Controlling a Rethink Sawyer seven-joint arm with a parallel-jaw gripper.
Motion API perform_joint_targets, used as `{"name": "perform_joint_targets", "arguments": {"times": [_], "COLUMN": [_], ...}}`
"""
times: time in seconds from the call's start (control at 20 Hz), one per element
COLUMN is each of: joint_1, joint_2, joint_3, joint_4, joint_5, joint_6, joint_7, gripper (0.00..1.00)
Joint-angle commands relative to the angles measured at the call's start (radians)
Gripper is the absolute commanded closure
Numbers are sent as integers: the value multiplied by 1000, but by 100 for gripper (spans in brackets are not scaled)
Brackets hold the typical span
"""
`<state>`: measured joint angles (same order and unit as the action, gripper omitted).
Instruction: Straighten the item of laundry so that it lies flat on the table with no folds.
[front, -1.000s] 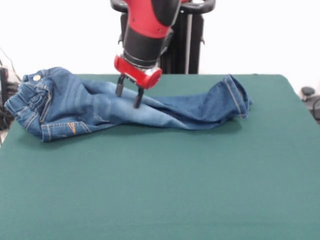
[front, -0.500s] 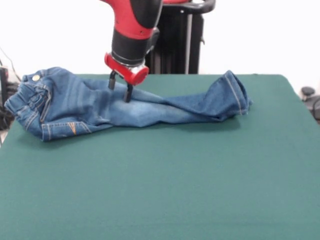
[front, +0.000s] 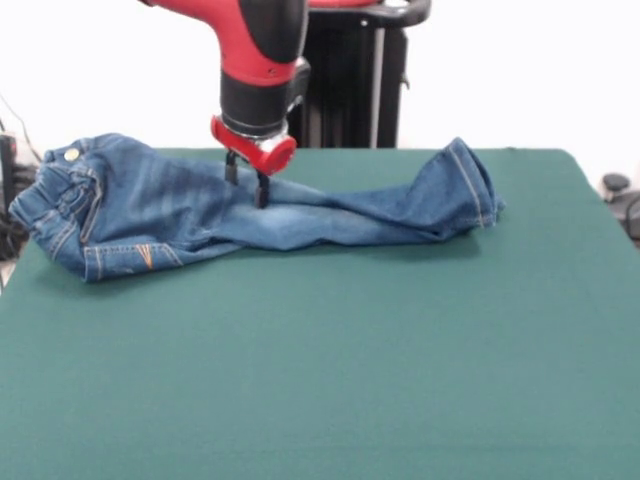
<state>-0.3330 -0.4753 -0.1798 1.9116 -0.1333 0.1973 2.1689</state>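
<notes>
The blue denim jeans (front: 150, 215) lie along the far side of the green table (front: 320, 370). Their waistband with a metal button (front: 72, 155) is at the left edge. The legs run right, bunched and twisted together, and the cuffs (front: 470, 190) stand up folded at the right. My gripper (front: 247, 182) hangs from the red and black arm over the upper legs, near the crotch. Its fingers are apart, with the tips down at or on the denim. I see no cloth held between them.
The robot's black pedestal (front: 360, 80) stands behind the table's far edge. A dark object (front: 618, 195) shows off the table at the right, and dark items (front: 8, 170) at the left edge beside the waistband.
My gripper has moved left and slightly toward the far side, over the jeans. The legs' near edge has drawn back a little and the bundle looks narrower.
</notes>
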Motion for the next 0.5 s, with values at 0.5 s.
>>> {"name": "perform_joint_targets", "arguments": {"times": [0.5], "joint_1": [-187], "joint_2": [-94], "joint_3": [333], "joint_4": [192], "joint_5": [-165], "joint_6": [133], "joint_7": [-112], "gripper": [0]}}
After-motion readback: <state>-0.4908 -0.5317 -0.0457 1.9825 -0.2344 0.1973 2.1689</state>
